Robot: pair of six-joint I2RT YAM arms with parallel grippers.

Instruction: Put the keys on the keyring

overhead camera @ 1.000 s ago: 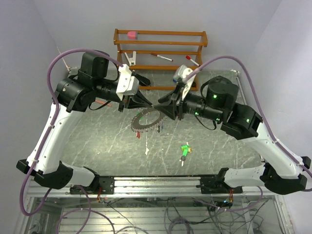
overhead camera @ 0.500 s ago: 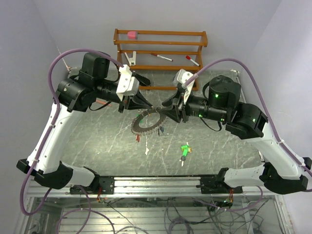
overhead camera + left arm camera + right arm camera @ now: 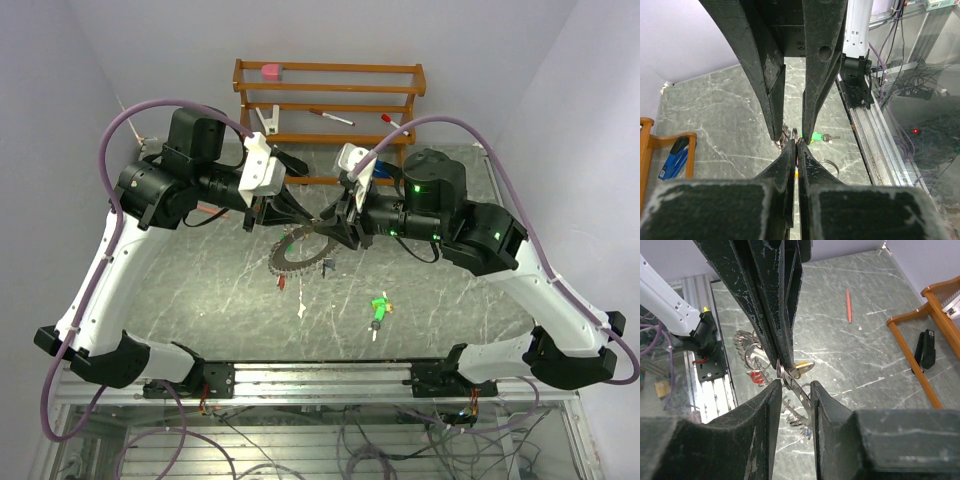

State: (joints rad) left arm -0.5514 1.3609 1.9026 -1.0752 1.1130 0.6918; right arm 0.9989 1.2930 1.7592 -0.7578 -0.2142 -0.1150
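The keyring [image 3: 298,252] hangs clear of the worktop [image 3: 200,300], just beneath the left jaws, which are pressed shut on its upper wire. The right jaws meet them tip to tip from the opposite side. They stand partly apart with the wire running through the gap, and I cannot tell whether they pinch anything. What looks like a yellow-orange key [image 3: 801,363] sits just beyond the right jaws, against the ring.

To do this step well, I judge that the left jaws should hold the ring steady. The right jaws can then work the key's eye along the coil in small moves, without prying the ring loose. A green key [image 3: 378,309] lies on the worktop well apart from both jaws, towards the arm bases.

The left arm [image 3: 190,185] and right arm [image 3: 470,225] both reach inward, forearms nearly level, wrists aimed at each other.
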